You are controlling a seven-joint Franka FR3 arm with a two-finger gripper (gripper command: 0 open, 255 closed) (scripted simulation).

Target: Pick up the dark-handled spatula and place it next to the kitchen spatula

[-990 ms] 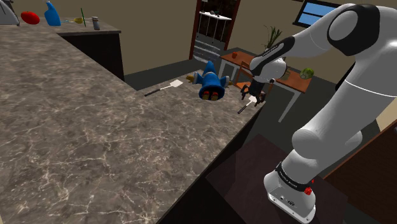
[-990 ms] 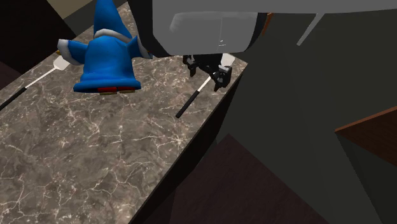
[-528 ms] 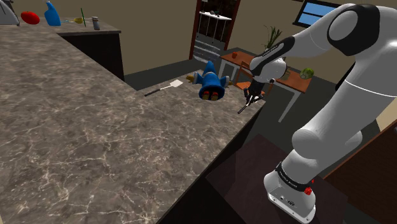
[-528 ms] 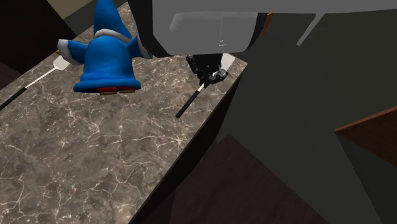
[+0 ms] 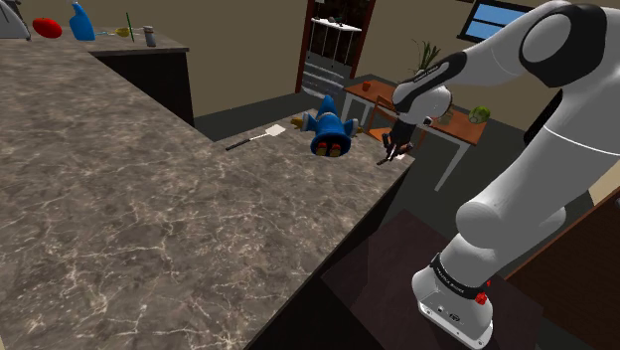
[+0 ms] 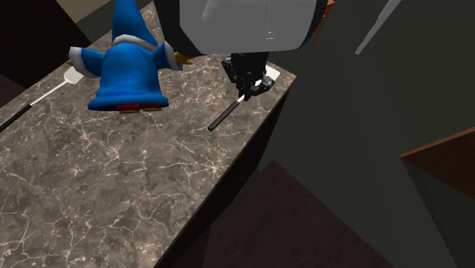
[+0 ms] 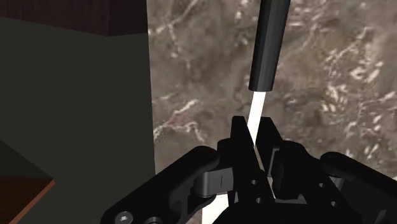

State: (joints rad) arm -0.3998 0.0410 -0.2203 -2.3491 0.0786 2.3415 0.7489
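Both fingers of the tool clamp the dark-handled spatula by its pale shaft.

You're looking down at a brown marbled countertop, a blue pointed-hat figure lying toppled near its far end, a white-bladed spatula lying flat just beside that figure.
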